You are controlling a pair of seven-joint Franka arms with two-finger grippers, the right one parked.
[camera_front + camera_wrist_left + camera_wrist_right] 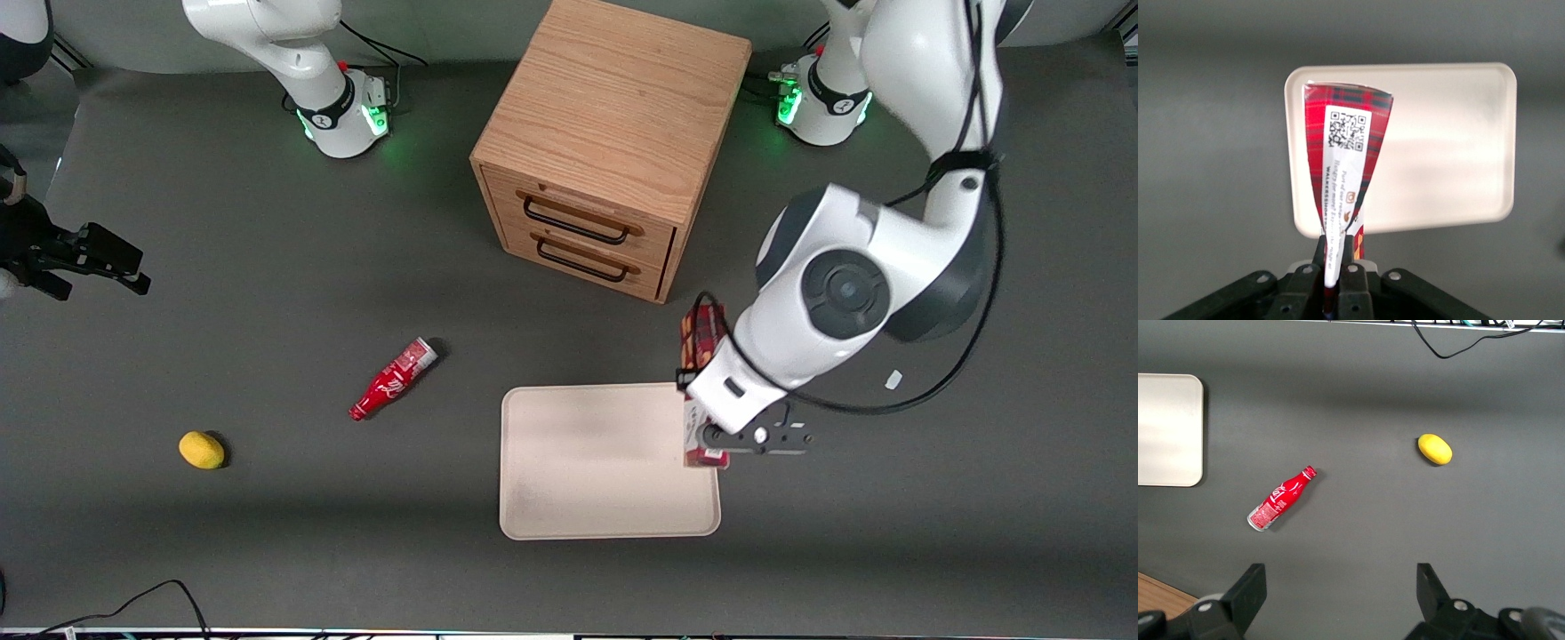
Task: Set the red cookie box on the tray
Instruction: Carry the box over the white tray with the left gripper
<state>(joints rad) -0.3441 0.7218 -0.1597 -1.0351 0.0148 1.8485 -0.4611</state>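
My left gripper [709, 437] is shut on the red cookie box [701, 336], a long slim red box with a white label patch and a QR code. It holds the box above the working-arm edge of the tray [587, 471], a flat pale beige rectangle with rounded corners. In the front view the arm hides the box's middle; one end shows nearer the drawer cabinet, the other pokes out by the fingers. In the left wrist view the box [1345, 160] rises from between the closed fingers [1350, 257] with the tray [1451, 147] beneath it.
A wooden two-drawer cabinet [605, 151] stands farther from the front camera than the tray. A red bottle [392, 379] lies on the grey table toward the parked arm's end. A yellow lemon [201, 449] lies farther that way.
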